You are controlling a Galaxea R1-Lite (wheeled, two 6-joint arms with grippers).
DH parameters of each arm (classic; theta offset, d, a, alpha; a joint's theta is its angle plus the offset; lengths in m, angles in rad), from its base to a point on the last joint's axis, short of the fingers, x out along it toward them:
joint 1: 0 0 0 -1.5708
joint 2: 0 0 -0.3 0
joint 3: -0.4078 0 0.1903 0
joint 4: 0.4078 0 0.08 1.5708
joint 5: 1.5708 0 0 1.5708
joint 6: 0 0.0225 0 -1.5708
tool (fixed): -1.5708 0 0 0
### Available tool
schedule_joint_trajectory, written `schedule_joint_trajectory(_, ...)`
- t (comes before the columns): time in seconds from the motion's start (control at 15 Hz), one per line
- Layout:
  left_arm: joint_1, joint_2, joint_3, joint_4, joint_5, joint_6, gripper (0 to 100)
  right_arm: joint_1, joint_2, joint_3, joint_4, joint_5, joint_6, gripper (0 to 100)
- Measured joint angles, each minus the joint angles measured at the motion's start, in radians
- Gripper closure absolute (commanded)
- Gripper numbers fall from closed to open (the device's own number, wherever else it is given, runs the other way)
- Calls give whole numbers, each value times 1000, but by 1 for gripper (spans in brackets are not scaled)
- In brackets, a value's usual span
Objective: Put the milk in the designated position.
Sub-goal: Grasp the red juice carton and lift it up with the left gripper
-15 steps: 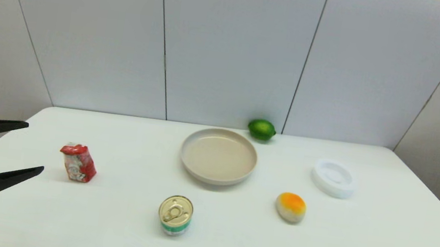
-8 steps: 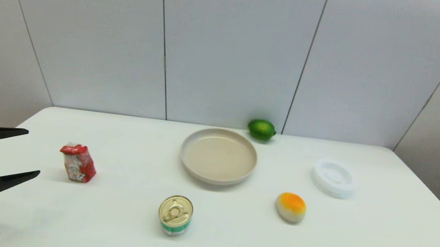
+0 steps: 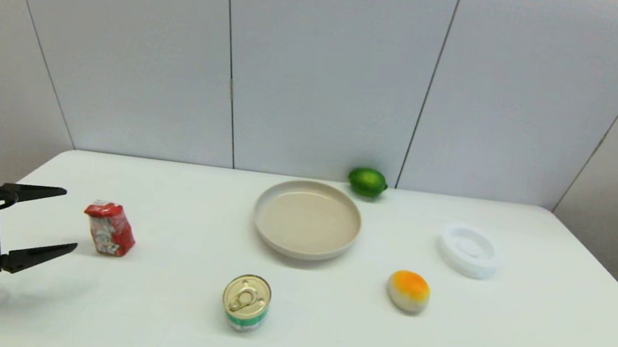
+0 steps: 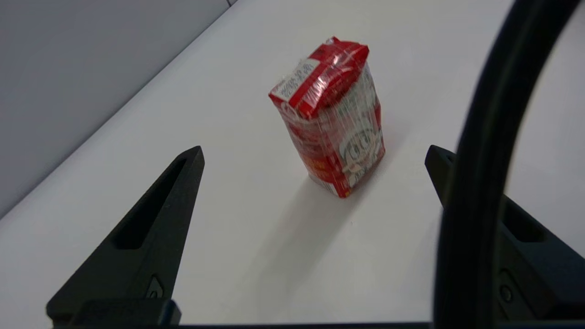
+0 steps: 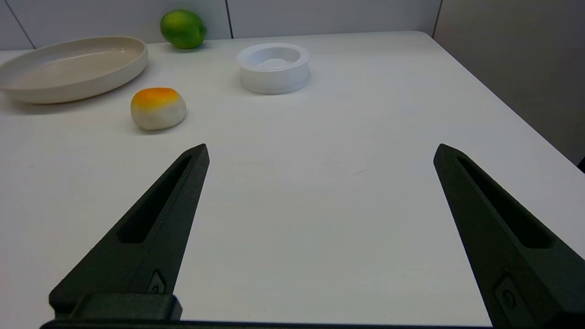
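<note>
Two black fingers of the left gripper (image 3: pixel 65 222) gape beside the small red milk carton (image 3: pixel 110 229); a skewed approach could topple it.

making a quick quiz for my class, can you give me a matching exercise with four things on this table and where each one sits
Things:
1. milk
2. lime
3. tin can
4. white round container

Places:
A. nearest the table's front edge
B. at the far edge, behind the beige plate
C. on the right side of the table
D. just ahead of the open left tool

Pairs: 1-D, 2-B, 3-A, 4-C
</note>
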Motion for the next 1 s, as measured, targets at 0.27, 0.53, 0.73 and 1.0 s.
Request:
schedule_joint_trajectory(0.27, -76, 73, -74, 7, 15, -7, 0, 0, 0, 0, 0, 0, 0, 0)
schedule_joint_trajectory(0.53, -122, 157, -154, 53, 17, -1, 0, 0, 0, 0, 0, 0, 0, 0)
schedule_joint_trajectory(0.73, -132, 211, -195, 60, 17, -1, 0, 0, 0, 0, 0, 0, 0, 0)
schedule_joint_trajectory(1.0, -135, 259, -222, 61, 15, -2, 100, 0, 0, 0, 0, 0, 0, 0)
